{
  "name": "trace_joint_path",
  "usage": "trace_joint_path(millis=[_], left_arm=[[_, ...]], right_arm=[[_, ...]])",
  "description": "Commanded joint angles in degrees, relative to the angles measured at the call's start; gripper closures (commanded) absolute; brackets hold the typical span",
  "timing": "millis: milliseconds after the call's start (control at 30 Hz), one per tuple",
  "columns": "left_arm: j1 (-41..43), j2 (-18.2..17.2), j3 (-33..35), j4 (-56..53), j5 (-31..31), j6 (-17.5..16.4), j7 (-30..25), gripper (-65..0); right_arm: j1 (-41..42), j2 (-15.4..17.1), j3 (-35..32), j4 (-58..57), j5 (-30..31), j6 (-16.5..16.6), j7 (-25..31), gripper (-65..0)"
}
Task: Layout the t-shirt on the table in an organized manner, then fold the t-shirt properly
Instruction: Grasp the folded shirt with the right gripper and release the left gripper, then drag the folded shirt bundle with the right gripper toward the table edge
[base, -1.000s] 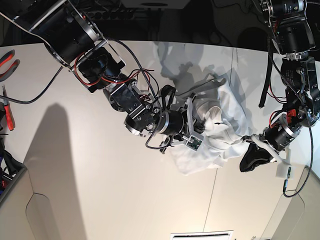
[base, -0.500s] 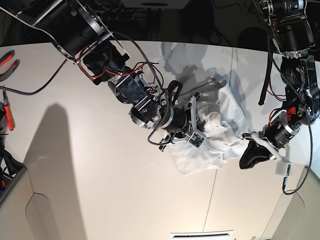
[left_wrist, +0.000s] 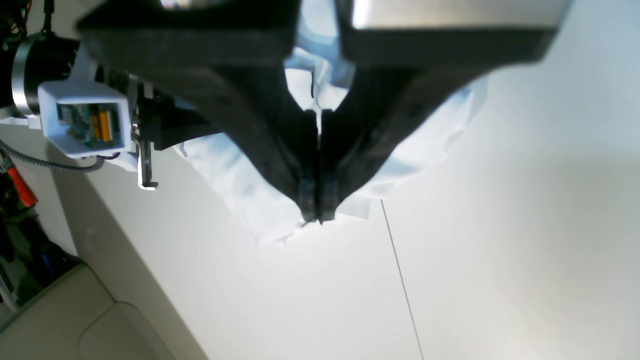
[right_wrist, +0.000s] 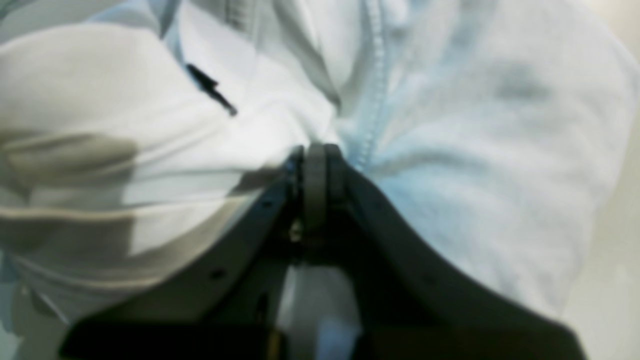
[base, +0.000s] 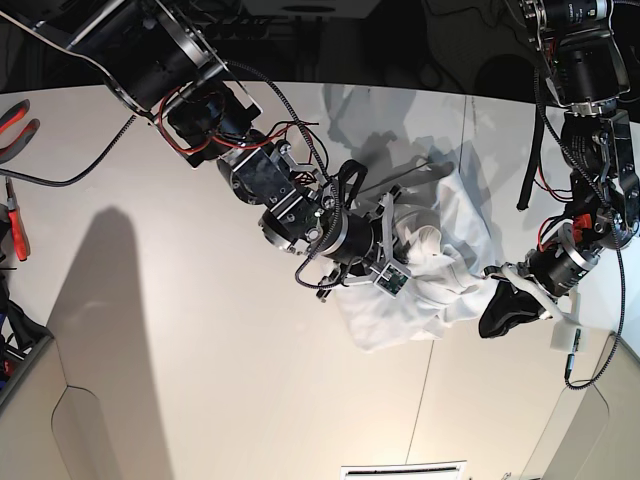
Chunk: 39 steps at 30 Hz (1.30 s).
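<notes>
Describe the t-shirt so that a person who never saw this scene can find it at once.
Look at the wide white table and go to its right half, between the two black robot arms. There lies the t-shirt, a crumpled heap crossing the thin dark seam line. It is the only soft, wrinkled thing there; the right gripper is shut on its folds.

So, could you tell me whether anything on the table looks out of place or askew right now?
Yes: the t-shirt is not laid flat. It sits bunched in a wrinkled heap on the table, straddling the dark seam. The right gripper is shut on a fold. The left gripper is shut and empty above the t-shirt.
</notes>
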<state>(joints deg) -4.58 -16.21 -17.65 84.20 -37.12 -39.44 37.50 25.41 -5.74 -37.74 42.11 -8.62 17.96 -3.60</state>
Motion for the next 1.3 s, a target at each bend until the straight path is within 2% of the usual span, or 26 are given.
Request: trace_joint_path(millis=[0, 333, 367, 400, 467, 500, 533, 667, 900, 967, 1033, 1133, 1267], left_arm=[[-1.0, -0.8, -0.2, 0.9, -1.2, -0.6, -1.2, 0.0], [-1.0, -0.8, -0.2, 0.9, -1.2, -0.6, -1.2, 0.0], [-1.0, -0.8, -0.2, 0.9, -1.2, -0.6, -1.2, 0.0], [-0.9, -0.8, -0.2, 0.9, -1.2, -0.6, -1.2, 0.0], [-0.9, -0.8, -0.2, 0.9, -1.2, -0.6, -1.2, 0.0], [-0.9, -0.8, -0.2, 0.9, -1.2, -0.6, -1.2, 0.0], [-0.9, -0.8, -0.2, 0.9, -1.2, -0.6, -1.2, 0.0], [-1.0, -0.8, -0.2, 0.9, -1.2, -0.6, -1.2, 0.0], [-0.8, -0.8, -0.2, 0.9, -1.2, -0.6, -1.2, 0.0], [-0.8, -0.8, -0.2, 0.9, -1.2, -0.6, -1.2, 0.0], [-0.8, -0.8, -0.2, 0.9, -1.2, -0.6, -1.2, 0.0], [-0.8, -0.8, -0.2, 0.9, -1.2, -0.6, -1.2, 0.0], [-0.6, -0.8, -0.2, 0.9, -1.2, -0.6, -1.2, 0.0]], right_arm=[[0.4, 0.7, 0.3, -0.3, -1.9, -1.3, -5.3, 0.0], [0.4, 0.7, 0.3, -0.3, -2.7, -1.5, -6.1, 0.0], [0.4, 0.7, 0.4, -0.3, -4.8, -3.0, -7.6, 0.0], [0.3, 0.6, 0.7, -0.3, -6.8, -6.7, -9.9, 0.0], [-0.1, 0.7, 2.8, -0.3, -9.4, -16.9, -14.3, 0.0], [-0.2, 0.7, 4.5, -0.3, -10.5, -20.2, -16.0, 0.0], [-0.2, 0.8, 6.4, -0.3, -10.9, -21.5, -17.5, 0.0], [-0.2, 1.3, 14.5, -0.3, -11.0, -21.7, -23.0, 0.0], [-0.2, 1.3, 25.3, -0.3, -12.6, -22.9, -46.1, 0.0], [-0.2, 1.3, 25.9, -0.2, -12.6, -22.9, -52.2, 0.0], [-0.2, 1.2, 25.9, 0.7, -12.6, -22.9, -56.1, 0.0], [-0.2, 1.0, 25.8, 5.0, -14.2, -22.8, -59.4, 0.0], [-0.2, 1.0, 24.2, 17.8, -15.6, -22.1, -62.7, 0.0]])
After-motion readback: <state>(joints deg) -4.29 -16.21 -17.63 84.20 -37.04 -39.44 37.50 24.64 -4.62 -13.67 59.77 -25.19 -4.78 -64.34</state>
